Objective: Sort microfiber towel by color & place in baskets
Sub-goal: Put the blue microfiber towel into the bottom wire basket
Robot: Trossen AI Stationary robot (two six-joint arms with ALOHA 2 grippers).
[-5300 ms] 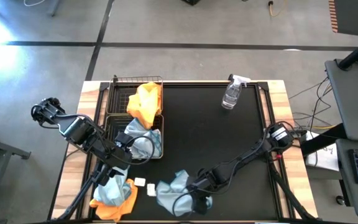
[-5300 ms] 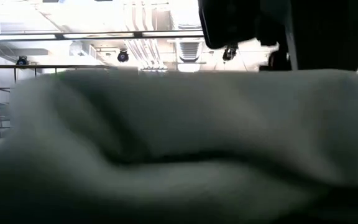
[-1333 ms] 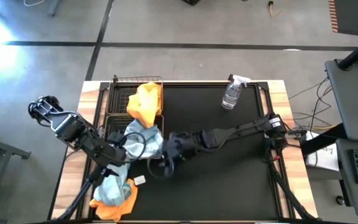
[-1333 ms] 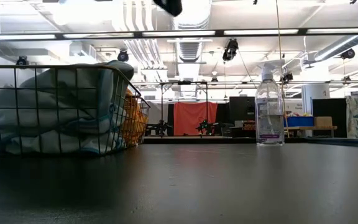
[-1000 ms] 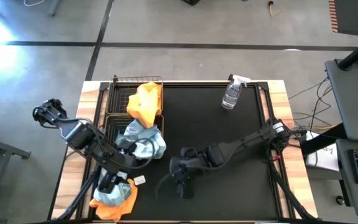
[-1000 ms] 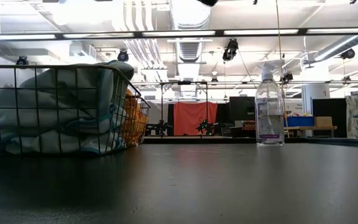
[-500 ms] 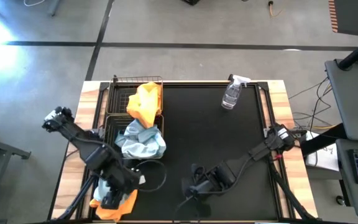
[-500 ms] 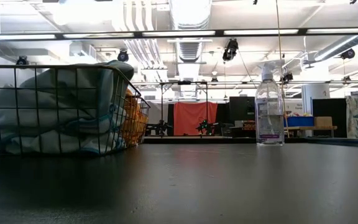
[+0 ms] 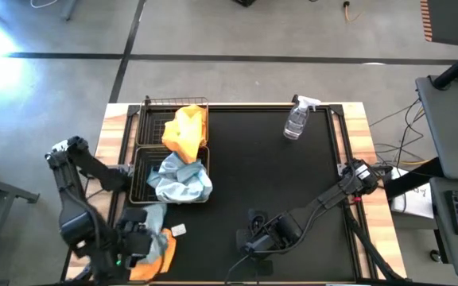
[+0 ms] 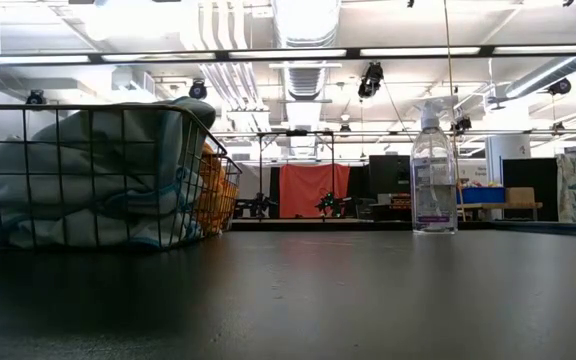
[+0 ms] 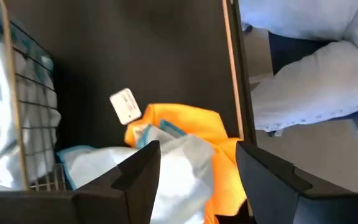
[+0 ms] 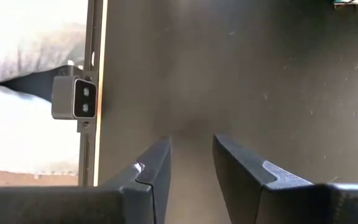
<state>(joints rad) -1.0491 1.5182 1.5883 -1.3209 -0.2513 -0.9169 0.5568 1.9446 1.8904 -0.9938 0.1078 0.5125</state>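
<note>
Two black wire-mesh baskets sit end to end in the upper left part of the dark table mat in the high view: the farther black wire-mesh basket (image 9: 165,119) holds a crumpled orange-yellow microfiber towel (image 9: 185,132), and the nearer black wire-mesh basket (image 9: 141,187) holds a heap of pale blue-grey microfiber towels (image 9: 180,178). What is left to sort lies at the lower left of that frame: a pale blue-grey towel (image 11: 160,168) draped on top of an orange-yellow towel (image 11: 194,127), with a small white tag (image 11: 125,106) on the mat just beside them. The left gripper (image 11: 194,171) hangs directly over this pile, its two dark fingers spread wide and empty, so the step in hand looks like the pick of the top blue-grey cloth. The next move calls for a descent onto that upper cloth alone, pinching it without catching the orange one beneath, then carrying it to the nearer basket. The right gripper (image 12: 191,165) waits low at the bottom centre of the high view, jaws parted and holding nothing. A clear plastic spray bottle (image 9: 296,119) stands apart at the upper right of the mat.
</note>
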